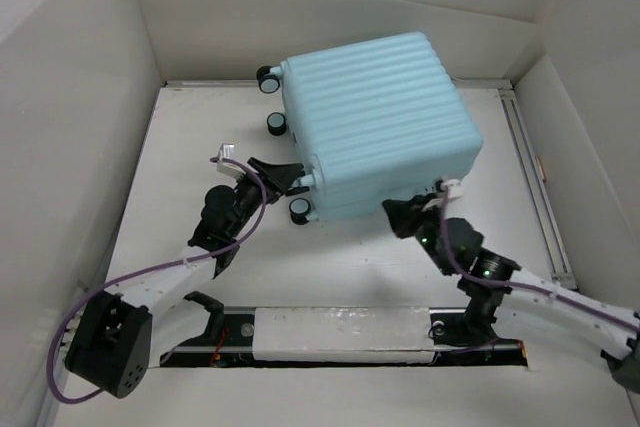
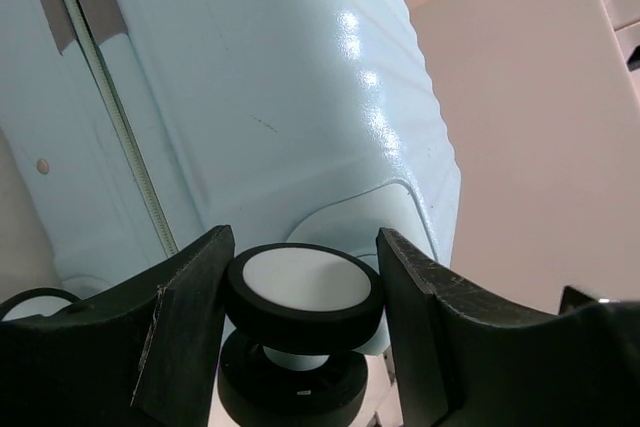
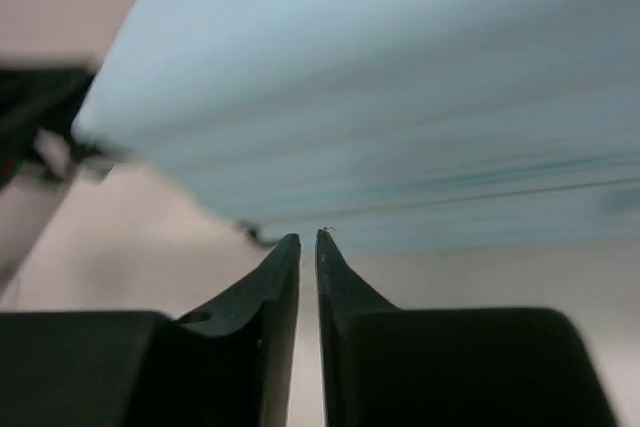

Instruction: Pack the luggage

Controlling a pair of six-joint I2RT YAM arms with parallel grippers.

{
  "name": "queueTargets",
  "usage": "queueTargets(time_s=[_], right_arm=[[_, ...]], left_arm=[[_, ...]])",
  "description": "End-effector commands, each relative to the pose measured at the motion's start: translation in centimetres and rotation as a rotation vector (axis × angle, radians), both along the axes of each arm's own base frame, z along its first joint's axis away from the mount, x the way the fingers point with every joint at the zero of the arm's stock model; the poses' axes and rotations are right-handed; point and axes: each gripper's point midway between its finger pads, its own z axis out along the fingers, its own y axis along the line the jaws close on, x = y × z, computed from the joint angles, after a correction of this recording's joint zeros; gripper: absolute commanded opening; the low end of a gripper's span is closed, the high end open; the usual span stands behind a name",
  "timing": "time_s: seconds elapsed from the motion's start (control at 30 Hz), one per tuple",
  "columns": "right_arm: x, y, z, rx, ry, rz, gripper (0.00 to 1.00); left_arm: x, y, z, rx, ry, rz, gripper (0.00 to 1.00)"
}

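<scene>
No lettering, brand mark or number can be read in any of the three views. The luggage (image 1: pixel 380 122) shows only its plain ribbed shell, and the grey patch (image 2: pixel 105 2) by its seam in the left wrist view carries nothing legible

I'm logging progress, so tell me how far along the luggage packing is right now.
Done, apparently: the luggage lies closed, with no lining or loose items showing. In hand: the left end effector grips a caster wheel, its fingers against both sides; the right end effector, shut, sits at the shell's near edge. Left: whatever repositioning follows. Whether the case is fully fastened cannot be told.
</scene>
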Motion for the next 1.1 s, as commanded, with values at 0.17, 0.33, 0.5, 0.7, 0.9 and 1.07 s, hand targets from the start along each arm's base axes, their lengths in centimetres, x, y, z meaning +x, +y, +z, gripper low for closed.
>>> queueTargets(time_s=[0.17,0.33,0.5,0.7,0.9,1.07], right_arm=[[4.2,-16.6,-5.2,-0.037,0.096,-0.523,0.54],[6.3,-17.6,-5.6,-0.093,0.106,-0.453,0.53],[8.1,-18.5,-5.1,-0.156,0.085,-0.424,0.52],[8.6,-17.0,-5.3,-0.169,0.083,-0.303,0.44],[5.5,-15.3,-3.9,-0.066,-0.008,-0.207,0.38],[4.3,-15.5,-2.6,-0.054,-0.049,-0.209,0.55]], left_arm=[[0.0,2.2,3.2,0.018,-0.099,0.05,0.0],[1.2,5.8,2.0,0.0,-0.062,0.102,0.0],[1.5,8.9,1.8,-0.022,-0.065,0.128,0.0],[1.5,8.9,1.2,-0.03,-0.072,0.113,0.0],[1.4,8.4,0.9,-0.048,-0.077,0.085,0.0],[1.4,8.2,1.3,-0.041,-0.091,0.077,0.0]])
